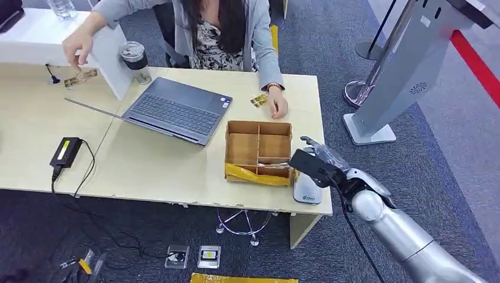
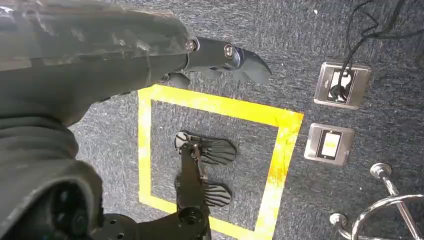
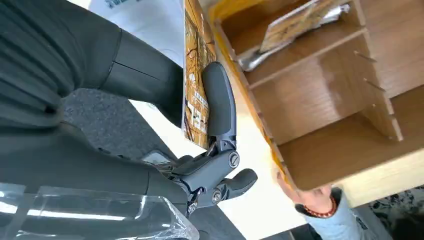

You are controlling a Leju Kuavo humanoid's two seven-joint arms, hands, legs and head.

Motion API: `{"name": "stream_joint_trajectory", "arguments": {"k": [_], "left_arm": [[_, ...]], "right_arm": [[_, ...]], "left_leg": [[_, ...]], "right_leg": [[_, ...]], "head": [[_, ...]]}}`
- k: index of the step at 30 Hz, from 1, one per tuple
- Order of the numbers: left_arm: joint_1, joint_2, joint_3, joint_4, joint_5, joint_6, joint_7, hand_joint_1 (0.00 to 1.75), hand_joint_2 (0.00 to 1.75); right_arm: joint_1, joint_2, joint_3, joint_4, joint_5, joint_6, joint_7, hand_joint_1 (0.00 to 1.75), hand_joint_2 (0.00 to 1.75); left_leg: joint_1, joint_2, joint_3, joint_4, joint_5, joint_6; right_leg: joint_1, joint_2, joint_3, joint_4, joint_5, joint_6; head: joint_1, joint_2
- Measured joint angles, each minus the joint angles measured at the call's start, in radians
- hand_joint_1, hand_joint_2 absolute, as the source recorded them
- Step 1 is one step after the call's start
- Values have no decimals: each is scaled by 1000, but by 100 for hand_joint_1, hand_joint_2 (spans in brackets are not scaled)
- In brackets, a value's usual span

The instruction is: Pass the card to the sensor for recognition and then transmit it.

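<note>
Step in hand: you judge that the card must now be shown to the sensor, the first half of the task.
Right hand (image 1: 315, 167): it pinches the card (image 3: 196, 75) between the thick thumb and a dark finger, and the card stands on its edge.
Card position: it is held just beside the wooden box (image 1: 259, 152), above the white sensor (image 1: 308, 191) that lies at the near corner of the tabletop (image 1: 153, 165).
Sensor: the hand covers the upper part of it in the head view, so you cannot tell whether the card is parallel to its face.
How to do it well: turn the wrist slowly until the card lies flat toward the sensor, and keep the pinch firm, because a thin card slips easily.
Risk: the box wall is very near, so do not let the card edge catch on it.
Person: a hand (image 1: 278, 108) rests on the tabletop beyond the box, probably the place for the handover.
Left hand (image 2: 227, 57): it hangs over the carpet floor, the fingers curled and holding nothing.
</note>
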Motion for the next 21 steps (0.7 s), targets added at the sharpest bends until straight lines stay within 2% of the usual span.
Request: {"name": "stream_joint_trajectory", "arguments": {"k": [5, 11, 21], "left_arm": [[-1, -1, -6, 0, 3, -2, 2, 0, 0], [-1, 0, -18, 0, 11, -3, 11, 0, 0], [-1, 6, -28, 0, 27, 0, 12, 0, 0]], "right_arm": [[-19, 16, 11, 46, -5, -9, -6, 175, 175], [-43, 21, 16, 140, -18, -58, -38, 175, 175], [-84, -1, 7, 270, -41, -90, -71, 175, 175]], "left_leg": [[0, 0, 0, 0, 0, 0], [0, 0, 0, 0, 0, 0], [0, 0, 0, 0, 0, 0]], "right_leg": [[0, 0, 0, 0, 0, 0], [0, 0, 0, 0, 0, 0], [0, 0, 0, 0, 0, 0]], "head": [[0, 0], [0, 0], [0, 0]]}}
